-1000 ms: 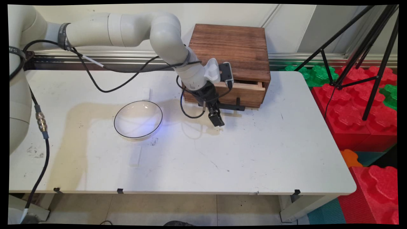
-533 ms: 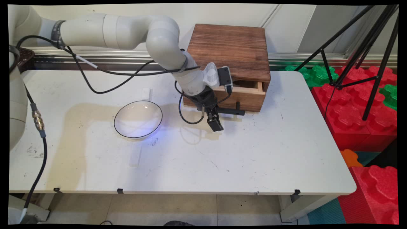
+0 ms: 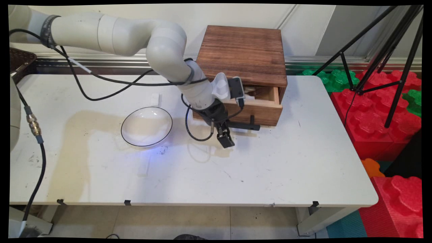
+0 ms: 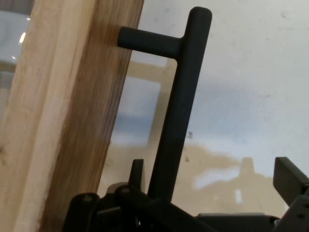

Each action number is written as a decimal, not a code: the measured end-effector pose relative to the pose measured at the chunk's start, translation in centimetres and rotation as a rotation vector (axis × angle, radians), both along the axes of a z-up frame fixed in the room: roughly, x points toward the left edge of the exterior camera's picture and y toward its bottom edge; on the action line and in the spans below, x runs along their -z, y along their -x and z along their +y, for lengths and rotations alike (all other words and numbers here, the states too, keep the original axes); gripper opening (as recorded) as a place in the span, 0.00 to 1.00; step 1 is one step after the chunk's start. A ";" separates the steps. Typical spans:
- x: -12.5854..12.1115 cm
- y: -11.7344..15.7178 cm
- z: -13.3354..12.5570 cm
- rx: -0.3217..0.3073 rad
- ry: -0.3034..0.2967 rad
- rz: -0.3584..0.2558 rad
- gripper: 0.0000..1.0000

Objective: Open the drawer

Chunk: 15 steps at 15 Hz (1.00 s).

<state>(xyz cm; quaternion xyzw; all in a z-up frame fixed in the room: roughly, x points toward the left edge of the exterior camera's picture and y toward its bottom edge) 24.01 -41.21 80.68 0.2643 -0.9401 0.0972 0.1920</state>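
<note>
- Main view, starting at the left: I see the white arm (image 3: 118,30) come in from the upper left and run level above the table's (image 3: 270,168) far side. It bends down at the elbow and slopes toward the drawer front, with black cables (image 3: 101,76) hanging in loops beneath it.
- Next comes a white bowl with a dark rim (image 3: 146,126), upright on the table, left of the hand and apart from it.
- The wrist tilts down and to the right, with its camera block (image 3: 235,88) over the drawer's left end. The gripper (image 3: 225,140) points at the tabletop just in front of the drawer, low over the surface.
- Hand view: the black handle bar (image 4: 176,121) runs up between the fingers. The left finger (image 4: 137,171) sits close beside the bar and the right finger (image 4: 289,176) stands clear of it, so I read the jaws as parted round the bar, not clamped.
- The drawer (image 3: 260,109) stands partly out of the wooden box (image 3: 243,50) at the table's far side. Something pale lies inside; I cannot tell what.
- Right of the table are a black tripod (image 3: 388,50) and red and green foam blocks (image 3: 378,111).
</note>
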 end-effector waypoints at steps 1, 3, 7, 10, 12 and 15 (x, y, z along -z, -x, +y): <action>0.0 0.1 0.5 -0.003 -0.002 -0.002 1.00; -0.1 0.4 1.3 -0.010 -0.003 -0.008 1.00; -0.1 0.7 2.8 -0.018 -0.005 -0.022 1.00; 0.0 1.0 3.5 -0.014 -0.003 -0.028 1.00; 0.0 1.1 3.9 -0.015 -0.001 -0.031 1.00; 0.0 1.5 4.7 -0.013 0.003 -0.035 1.00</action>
